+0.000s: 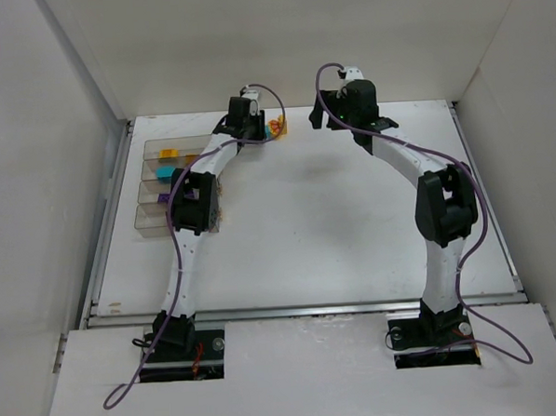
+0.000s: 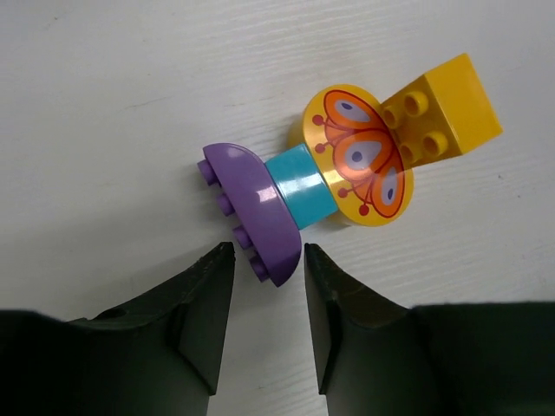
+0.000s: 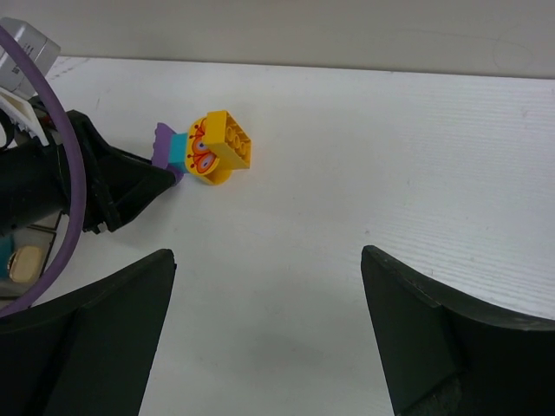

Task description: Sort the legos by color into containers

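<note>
The left claw [image 2: 269,260] stands narrowly parted and grips nothing. The near end of the purple dome brick [image 2: 250,208] lies just between its tips. From there the legos [image 3: 204,149], seemingly joined, run away up-right along the surface [image 2: 104,104]: purple, cyan brick [image 2: 299,186], yellow butterfly disc [image 2: 360,156], yellow square brick [image 2: 442,108]. This arm is nearer, while the right claw [image 3: 264,260] hangs wide open, well apart. The containers [image 1: 148,222] sit leftward.

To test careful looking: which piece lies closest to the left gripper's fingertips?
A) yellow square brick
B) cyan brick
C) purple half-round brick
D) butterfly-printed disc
C: the purple half-round brick pokes into the mouth of the open left gripper, with the cyan brick beyond it.
</note>
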